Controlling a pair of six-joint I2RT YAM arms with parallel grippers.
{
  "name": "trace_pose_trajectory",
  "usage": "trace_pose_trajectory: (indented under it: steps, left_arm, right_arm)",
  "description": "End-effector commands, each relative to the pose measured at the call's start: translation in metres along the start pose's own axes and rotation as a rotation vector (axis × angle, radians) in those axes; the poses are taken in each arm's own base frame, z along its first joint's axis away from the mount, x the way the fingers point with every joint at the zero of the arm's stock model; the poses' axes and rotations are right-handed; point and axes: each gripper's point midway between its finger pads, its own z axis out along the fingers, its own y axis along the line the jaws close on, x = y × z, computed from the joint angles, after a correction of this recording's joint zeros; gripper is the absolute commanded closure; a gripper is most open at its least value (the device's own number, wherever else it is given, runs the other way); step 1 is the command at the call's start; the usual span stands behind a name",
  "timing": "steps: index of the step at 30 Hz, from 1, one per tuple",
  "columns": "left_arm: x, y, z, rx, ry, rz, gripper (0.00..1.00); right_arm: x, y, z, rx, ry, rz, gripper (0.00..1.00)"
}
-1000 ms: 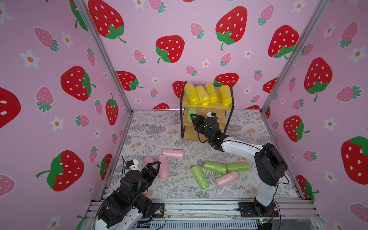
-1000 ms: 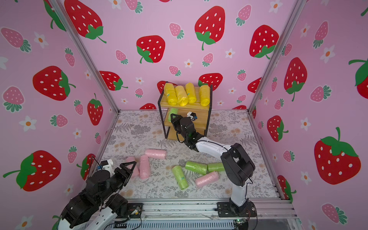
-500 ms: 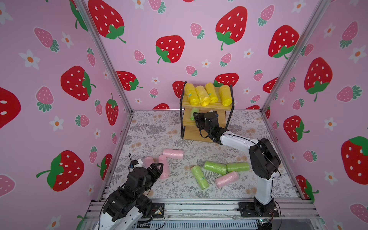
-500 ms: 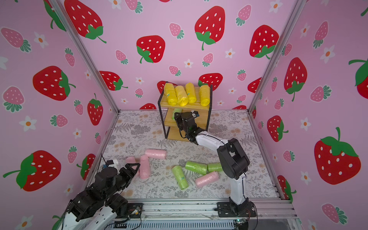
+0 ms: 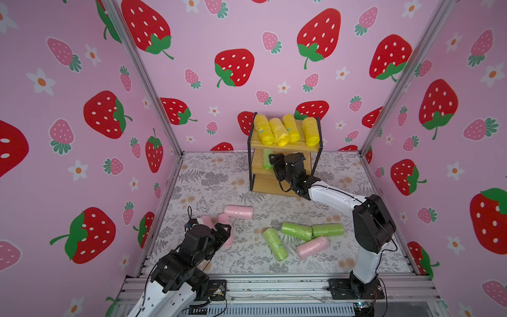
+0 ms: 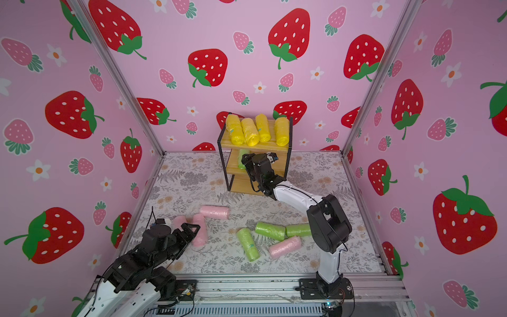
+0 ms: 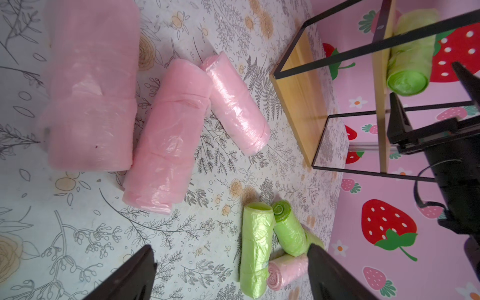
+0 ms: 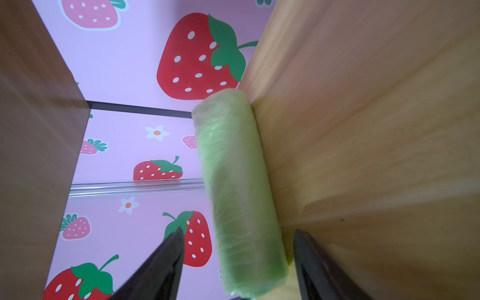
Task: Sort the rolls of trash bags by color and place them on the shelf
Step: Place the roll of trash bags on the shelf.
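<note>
Well inside shelf [image 8: 363, 130], right hand [image 8: 237, 230] wide

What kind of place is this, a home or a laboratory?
Probably a staged robot test booth, not a home: strawberry-print panels in aluminium posts, left arm and right arm bolted to a metal rail, a small shelf on a floral mat.

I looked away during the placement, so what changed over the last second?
The right claw opened and let go of the green roll, which now lies on the shelf's middle tier between the spread jaws. The left claw opened wider, empty, edging toward the pink rolls on the floor. Unchanged: the four yellow rolls on top and every roll on the floor.
</note>
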Motion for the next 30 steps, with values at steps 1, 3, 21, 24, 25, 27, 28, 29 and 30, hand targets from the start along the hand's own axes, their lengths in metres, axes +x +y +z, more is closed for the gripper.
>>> trace_pose_trajectory:
  steps: [1,3,21,24,25,27,28,29,30]
  left_arm:
    - [0.001,-0.006,0.000,-0.002,0.018,0.024,0.03]
    - [0.000,-0.006,-0.001,-0.018,0.019,0.034,0.03]
    - [-0.018,-0.021,0.036,-0.252,0.092,0.069,0.00]
    - [-0.019,-0.027,0.054,-0.274,0.144,0.040,0.00]
    - [-0.019,-0.026,0.060,-0.288,0.157,0.024,0.00]
    - [-0.020,-0.027,0.074,-0.305,0.187,-0.005,0.01]
    - [-0.021,-0.026,0.080,-0.317,0.195,-0.014,0.01]
    - [-0.022,-0.025,0.086,-0.334,0.202,-0.029,0.02]
    - [-0.023,-0.024,0.091,-0.349,0.208,-0.042,0.03]
  right_arm:
    - [-0.007,-0.010,-0.018,0.054,-0.030,-0.031,0.28]
    - [-0.009,-0.014,-0.025,0.053,-0.039,-0.020,0.27]
    - [0.051,-0.017,-0.085,-0.041,0.295,-0.208,0.28]
    - [0.061,-0.022,-0.107,-0.006,0.352,-0.308,0.28]
    - [0.061,-0.023,-0.115,0.002,0.361,-0.345,0.28]
    - [0.060,-0.030,-0.134,0.033,0.374,-0.430,0.28]
    - [0.059,-0.034,-0.143,0.046,0.377,-0.466,0.28]
    - [0.056,-0.039,-0.153,0.067,0.376,-0.504,0.28]
    - [0.053,-0.045,-0.164,0.084,0.375,-0.539,0.28]
